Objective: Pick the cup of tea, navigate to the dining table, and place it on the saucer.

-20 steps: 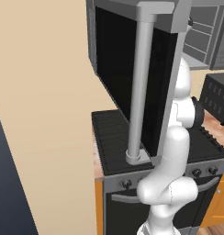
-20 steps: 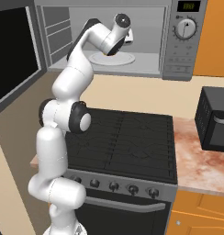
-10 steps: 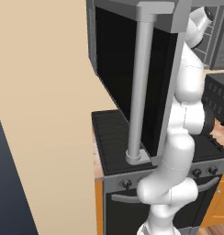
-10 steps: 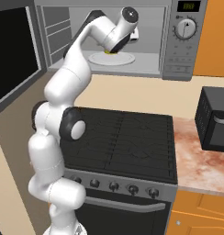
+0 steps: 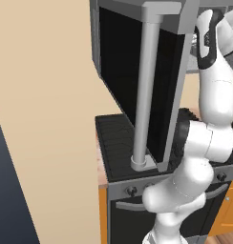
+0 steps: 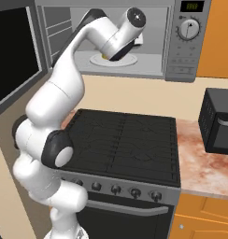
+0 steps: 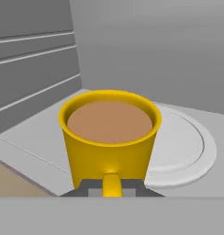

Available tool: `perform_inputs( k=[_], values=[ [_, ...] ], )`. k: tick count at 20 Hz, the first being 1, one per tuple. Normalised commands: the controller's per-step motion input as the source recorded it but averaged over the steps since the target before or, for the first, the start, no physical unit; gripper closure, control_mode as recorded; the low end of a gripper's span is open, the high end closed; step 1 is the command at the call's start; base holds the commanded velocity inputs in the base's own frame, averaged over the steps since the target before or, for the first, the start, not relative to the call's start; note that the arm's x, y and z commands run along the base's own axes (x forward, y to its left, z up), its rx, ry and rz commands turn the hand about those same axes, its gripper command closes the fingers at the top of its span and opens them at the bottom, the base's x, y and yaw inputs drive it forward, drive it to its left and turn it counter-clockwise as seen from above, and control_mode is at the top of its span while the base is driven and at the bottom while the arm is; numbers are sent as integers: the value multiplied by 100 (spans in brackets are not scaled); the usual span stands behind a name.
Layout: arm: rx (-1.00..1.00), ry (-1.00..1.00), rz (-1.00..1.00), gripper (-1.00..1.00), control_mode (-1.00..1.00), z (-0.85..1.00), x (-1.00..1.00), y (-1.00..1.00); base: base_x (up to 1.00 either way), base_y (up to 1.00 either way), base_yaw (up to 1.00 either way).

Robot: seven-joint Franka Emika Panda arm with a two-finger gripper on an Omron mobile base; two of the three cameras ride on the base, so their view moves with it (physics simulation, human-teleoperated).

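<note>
— Tea cup (image 7: 109, 137) is what I'm watching: yellow, brimful of brown tea, on its way out of the open microwave (image 6: 181, 42), held up off its white turntable plate (image 7: 187, 147).

— And the end effector (image 7: 111, 184)?

— Closed on the cup's handle (image 7: 111, 184), it seems to me; the handle runs straight down between the two dark fingertips (image 7: 88, 186) at the bottom of the hand view. From the right base view the wrist is reaching into the cavity above the stove (image 6: 125, 144).

— So it's the pick-up. How should it go?

— Gently, I'd say. Keep the cup upright since the tea stands close to the rim, and draw it straight back out through the microwave's opening.

— Anything in the way?

— The microwave's door (image 5: 137, 81) hangs wide open to the left of the cavity, so I'd keep the elbow off it and only drive away once the cup is outside.
</note>
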Motion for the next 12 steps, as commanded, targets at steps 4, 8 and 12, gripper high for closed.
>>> perform_inputs(
  k=[4,8,12],
  values=[
    [0,0,0,100,-100,2,-100,0,0,0,0],
    [0,-1,4,100,-100,-4,-100,1,0,0,0],
    [0,-3,8,100,-100,-43,-100,15,0,0,0]
  ],
)
